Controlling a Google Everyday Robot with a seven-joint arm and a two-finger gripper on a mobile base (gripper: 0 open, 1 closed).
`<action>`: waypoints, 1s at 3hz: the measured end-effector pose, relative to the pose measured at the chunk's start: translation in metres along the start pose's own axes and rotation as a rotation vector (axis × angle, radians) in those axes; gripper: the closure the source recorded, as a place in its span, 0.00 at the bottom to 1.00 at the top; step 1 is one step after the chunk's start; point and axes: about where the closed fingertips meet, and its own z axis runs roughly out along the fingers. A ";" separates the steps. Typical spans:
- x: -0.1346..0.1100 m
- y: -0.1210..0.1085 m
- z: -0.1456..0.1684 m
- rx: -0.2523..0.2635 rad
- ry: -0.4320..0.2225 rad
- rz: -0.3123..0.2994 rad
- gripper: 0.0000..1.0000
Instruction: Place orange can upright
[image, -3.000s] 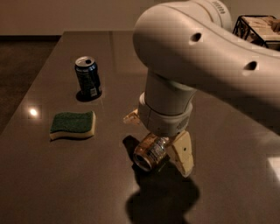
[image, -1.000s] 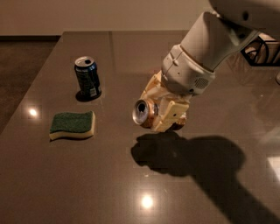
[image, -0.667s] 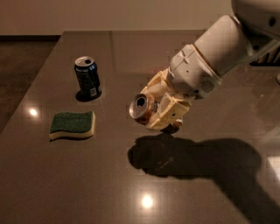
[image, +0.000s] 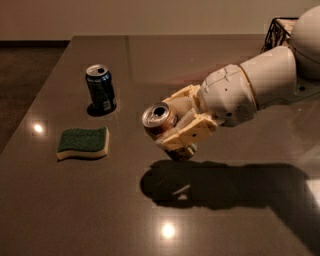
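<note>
The orange can (image: 160, 120) is held in the air above the table's middle, tilted, with its silver top facing up and to the left. My gripper (image: 181, 127) is shut on the can, its cream fingers (image: 187, 134) clamped on the can's sides. The can's middle is hidden behind the fingers. The white arm reaches in from the right. The shadow of arm and can lies on the table below.
A dark blue can (image: 101, 88) stands upright at the left rear. A green-topped sponge (image: 83, 142) lies at the left front. A black wire basket (image: 280, 31) sits at the far right back corner. The dark table (image: 100, 210) has its left edge near the sponge.
The arm has lifted the can off the table and turned it, so the top now points up and left. The arm has tilted over to the right.
</note>
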 end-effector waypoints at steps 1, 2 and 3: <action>0.002 -0.004 -0.001 0.020 -0.129 0.046 1.00; 0.011 -0.008 -0.003 0.039 -0.232 0.052 1.00; 0.017 -0.010 -0.005 0.051 -0.293 0.047 1.00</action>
